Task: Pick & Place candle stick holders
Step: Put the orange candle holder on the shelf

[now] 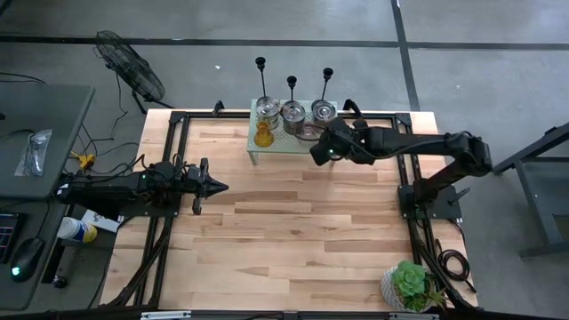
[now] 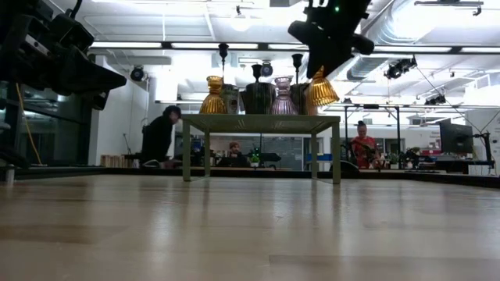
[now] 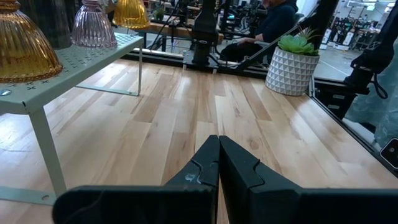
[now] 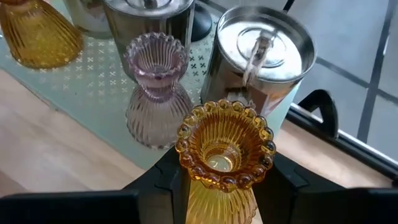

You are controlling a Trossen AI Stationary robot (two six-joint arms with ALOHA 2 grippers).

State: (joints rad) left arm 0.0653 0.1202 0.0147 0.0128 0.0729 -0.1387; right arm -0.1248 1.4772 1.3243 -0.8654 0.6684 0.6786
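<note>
Above the small green stand [image 1: 267, 140], the right gripper [image 4: 217, 180] is clamping an amber ribbed glass holder [image 4: 224, 146], seen from its wrist and in the low view; overhead hides it. Three black candlesticks [image 1: 292, 87] are standing on the stand, along its back, while the left gripper [image 3: 219, 163] is hovering closed over the table [image 1: 293, 222].

Left arm: lies level at centre left of the high view, forearm pointing toward frame centre. Left hand [image 1: 216, 187]: fingers [image 3: 205, 165] pressed together, nothing between them.

Right arm: enters from the right edge of the high view, elbow bent, reaching toward upper centre. Right hand [image 1: 317, 153]: raised, fingers [image 4: 165, 180] clamped on an amber glass holder [image 4: 224, 152].
</note>
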